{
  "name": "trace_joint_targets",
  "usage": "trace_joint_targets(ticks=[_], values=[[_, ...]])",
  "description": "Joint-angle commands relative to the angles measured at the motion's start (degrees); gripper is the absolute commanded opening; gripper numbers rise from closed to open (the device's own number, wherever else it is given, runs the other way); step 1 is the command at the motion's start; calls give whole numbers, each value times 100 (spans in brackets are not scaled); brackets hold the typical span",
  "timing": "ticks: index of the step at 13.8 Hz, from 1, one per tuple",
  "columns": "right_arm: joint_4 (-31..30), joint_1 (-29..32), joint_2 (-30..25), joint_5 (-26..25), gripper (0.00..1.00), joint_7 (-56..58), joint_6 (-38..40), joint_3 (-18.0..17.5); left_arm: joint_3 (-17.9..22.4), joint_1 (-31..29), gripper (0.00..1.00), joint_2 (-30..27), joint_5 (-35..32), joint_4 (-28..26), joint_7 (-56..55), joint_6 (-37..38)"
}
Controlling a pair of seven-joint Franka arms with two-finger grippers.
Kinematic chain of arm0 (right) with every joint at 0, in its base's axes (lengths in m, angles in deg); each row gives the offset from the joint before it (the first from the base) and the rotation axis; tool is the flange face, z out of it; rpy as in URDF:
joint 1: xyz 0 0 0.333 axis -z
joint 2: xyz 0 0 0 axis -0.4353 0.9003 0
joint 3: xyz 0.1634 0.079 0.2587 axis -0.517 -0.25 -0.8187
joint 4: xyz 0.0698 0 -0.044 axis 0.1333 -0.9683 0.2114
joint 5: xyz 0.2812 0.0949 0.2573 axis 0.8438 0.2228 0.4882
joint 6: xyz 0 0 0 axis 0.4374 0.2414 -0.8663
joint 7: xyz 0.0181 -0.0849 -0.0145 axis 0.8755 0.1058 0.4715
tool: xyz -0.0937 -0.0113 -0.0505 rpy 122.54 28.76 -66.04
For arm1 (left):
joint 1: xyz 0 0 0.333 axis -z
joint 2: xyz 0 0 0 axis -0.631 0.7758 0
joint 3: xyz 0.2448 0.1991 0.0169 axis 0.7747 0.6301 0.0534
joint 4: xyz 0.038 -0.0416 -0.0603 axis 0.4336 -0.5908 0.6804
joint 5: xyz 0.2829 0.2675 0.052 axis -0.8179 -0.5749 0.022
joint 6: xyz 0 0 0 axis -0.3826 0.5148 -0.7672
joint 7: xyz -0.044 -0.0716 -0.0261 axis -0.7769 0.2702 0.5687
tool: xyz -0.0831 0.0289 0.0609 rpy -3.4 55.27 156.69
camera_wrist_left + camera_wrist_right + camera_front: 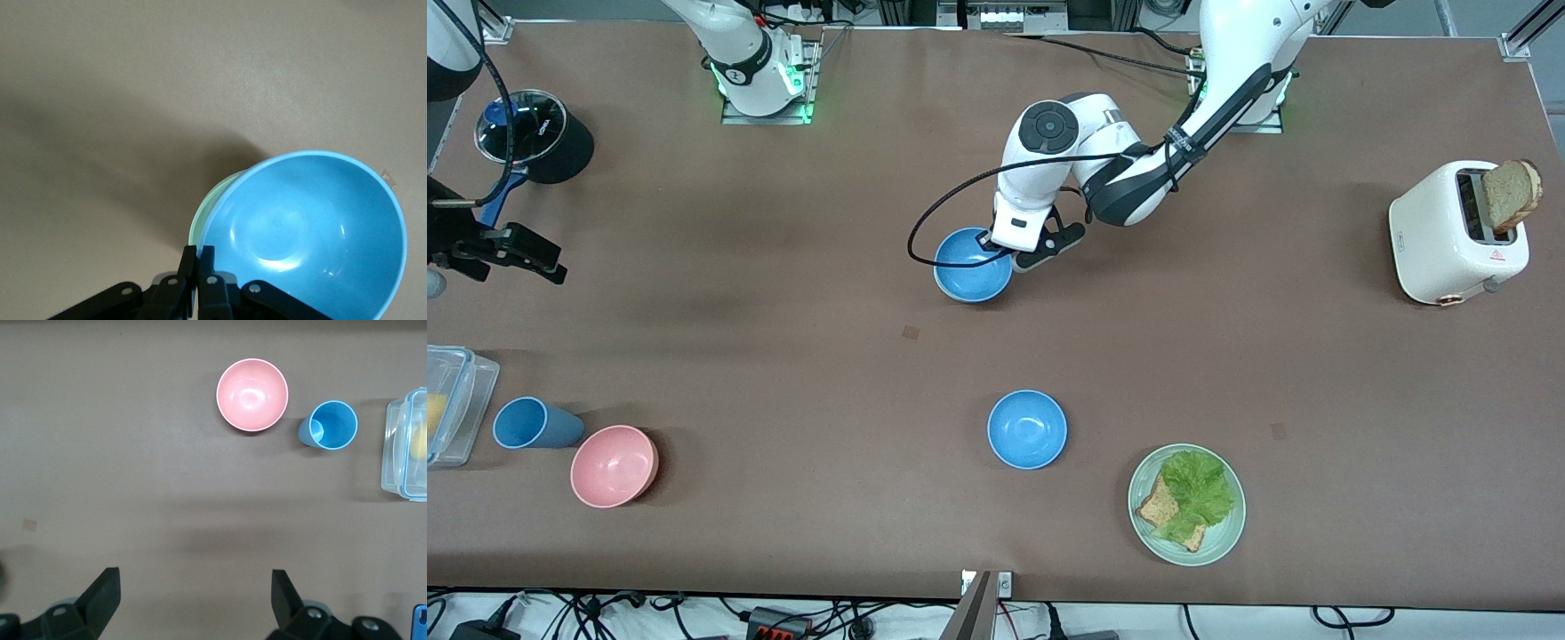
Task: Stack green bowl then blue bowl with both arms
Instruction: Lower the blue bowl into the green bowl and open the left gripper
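My left gripper [198, 250] is shut on the rim of a bright-blue bowl [307, 233]. The blue bowl sits tilted in the pale green bowl [203, 217], of which only a sliver of rim shows beside it. In the front view this blue bowl [969, 267] is mid-table under the left gripper [1003, 252], and the green bowl is hidden beneath it. A second blue bowl [1027, 428] stands nearer the front camera. My right gripper [529, 256] is open and empty, held over the right arm's end of the table; its fingers [107, 587] stand wide apart.
A green plate [1232, 524] with lettuce and bread stands near the second blue bowl. A white toaster [1449, 236] with bread stands at the left arm's end. A pink bowl [614, 465], a blue cup [532, 423] and a clear container [449, 404] stand at the right arm's end.
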Motion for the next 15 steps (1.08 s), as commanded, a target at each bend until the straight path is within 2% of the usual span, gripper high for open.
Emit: trace_joint_targets(ticks=[1, 6, 8, 10, 15], values=[[18, -42, -69, -42, 100, 70, 197, 34, 47, 102, 2, 113, -190, 157, -157, 30], [26, -34, -113, -33, 100, 9, 347, 34, 47, 163, 4, 149, -190, 148, -175, 30], [18, -34, -175, -33, 100, 18, 364, 8, 47, 155, 16, 140, -190, 148, -253, 65], [9, -42, -175, -59, 100, 0, 470, -10, 47, 137, 21, 140, -190, 148, -254, 82], [-18, -34, -166, -33, 100, 53, 426, -1, -14, -3, 21, -1, -181, 287, -237, 275]])
